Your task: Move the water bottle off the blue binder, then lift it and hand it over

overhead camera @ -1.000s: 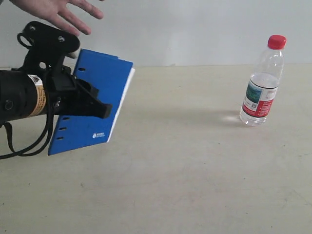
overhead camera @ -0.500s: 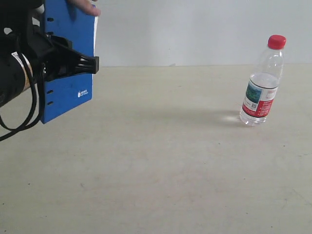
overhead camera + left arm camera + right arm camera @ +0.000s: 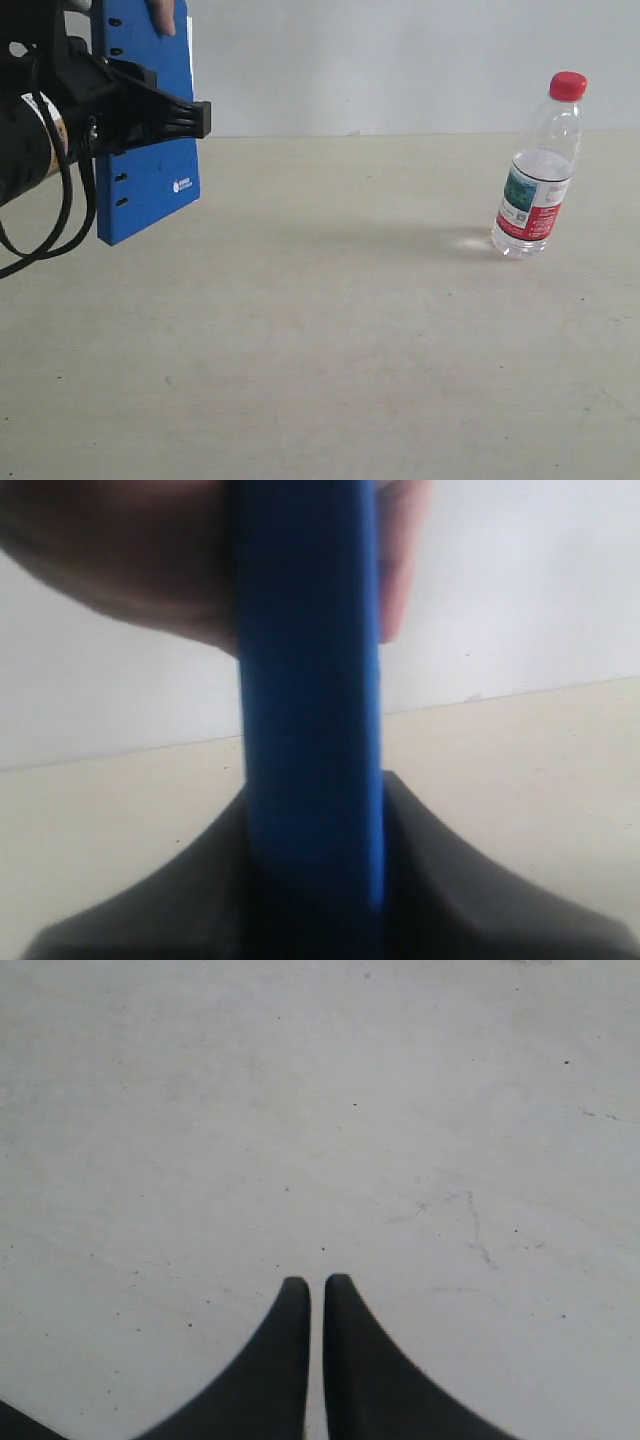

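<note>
Bottle [image 3: 537, 170] and binder [image 3: 150, 190] are well apart. You can see the bottle standing upright on the surface [image 3: 350, 330], over on the right side of the exterior view. Its red cap [image 3: 568, 86] is on top and its label [image 3: 530, 205] goes around the lower part. Nothing is touching it.

Your left gripper [image 3: 195, 118] is closed on the binder, far over on the left side. The binder is turned up on its edge, almost straight up and down, with one gripper finger on each flat side. It looks lifted off the surface. You can spot the little white logo [image 3: 183, 185] near its bottom corner and the slots [image 3: 120, 178] along the edge next to the arm. A black cable [image 3: 70, 220] hangs in a loop under the arm.

A person's hand [image 3: 160, 15] is on the top of the binder too. In the exterior view you only see a fingertip at the top of the picture. In the left wrist view the binder [image 3: 310, 730] shows as a thick blue strip between the dark fingers of the left gripper [image 3: 312, 790]. The hand [image 3: 130, 570] is wrapped around its far end, but it is blurry there.

Your right gripper [image 3: 316, 1285] is closed with nothing in it. Its two dark tips sit side by side, with only a thin line between them. They hang over a bare, speckled part of the surface. You cannot see this gripper in the exterior view.
</note>
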